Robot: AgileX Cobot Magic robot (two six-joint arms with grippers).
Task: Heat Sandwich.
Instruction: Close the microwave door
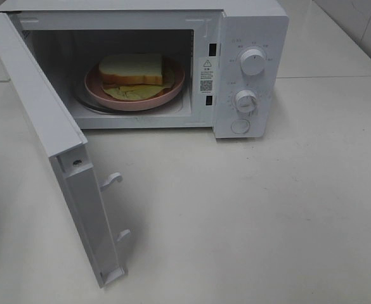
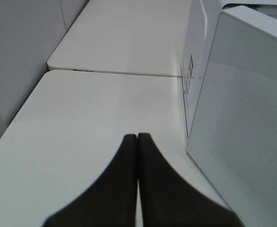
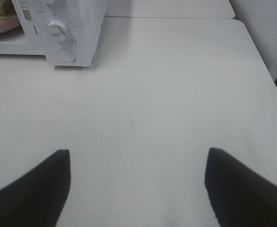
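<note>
While open, door (image 1: 52, 145) left of sandwich (image 1: 132, 69)

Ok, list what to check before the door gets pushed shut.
1. Sandwich on plate, inside microwave: ok.
2. Plate fully behind the doorway: ok, as far as the high view shows.
3. Door swing path free of things: ok.
4. Left gripper shut, empty, by the door's outer face: ok.
5. Right gripper open, over bare table, clear of the microwave: ok.
6. Dials set: cannot tell.
</note>
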